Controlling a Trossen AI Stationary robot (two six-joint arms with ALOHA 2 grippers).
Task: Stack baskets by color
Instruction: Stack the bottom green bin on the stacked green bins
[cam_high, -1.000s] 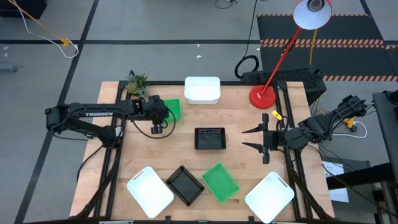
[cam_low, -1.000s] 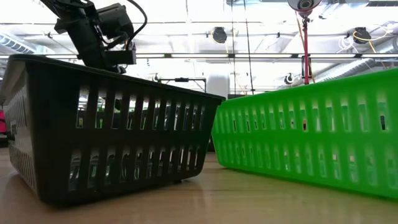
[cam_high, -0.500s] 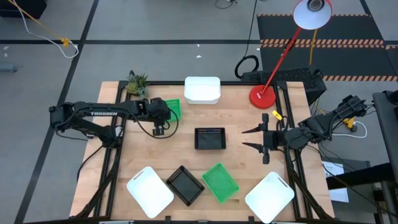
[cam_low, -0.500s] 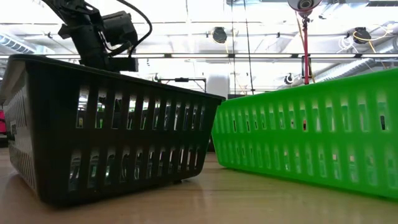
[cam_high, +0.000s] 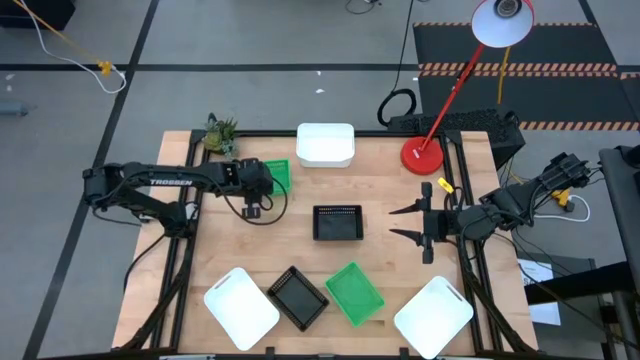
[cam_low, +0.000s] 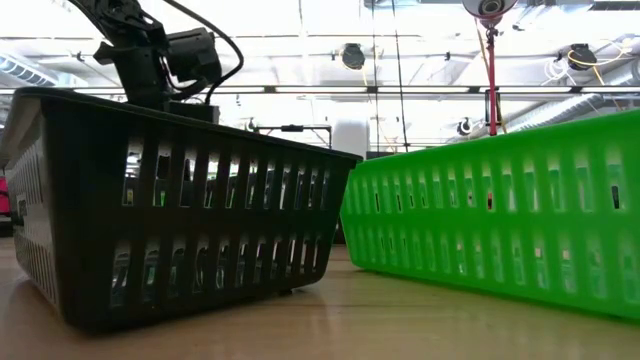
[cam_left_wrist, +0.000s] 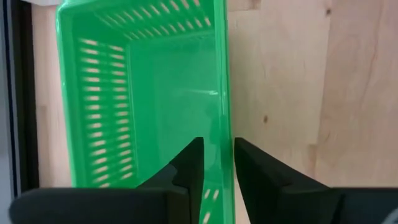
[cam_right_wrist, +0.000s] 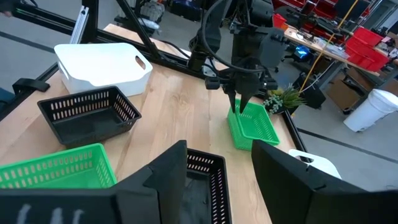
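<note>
Nearest the front edge, white, black and green baskets are waiting; a black basket (cam_high: 337, 223) is sitting mid-table. Beyond, the left gripper (cam_left_wrist: 216, 163) is closing on the thin side wall of a green basket (cam_left_wrist: 144, 93) by the plant (cam_high: 220, 132). Light, stiff, slick plastic, it likely lifts easily by the rim. The right gripper (cam_high: 408, 223) is hanging released, bare wood between them.
</note>
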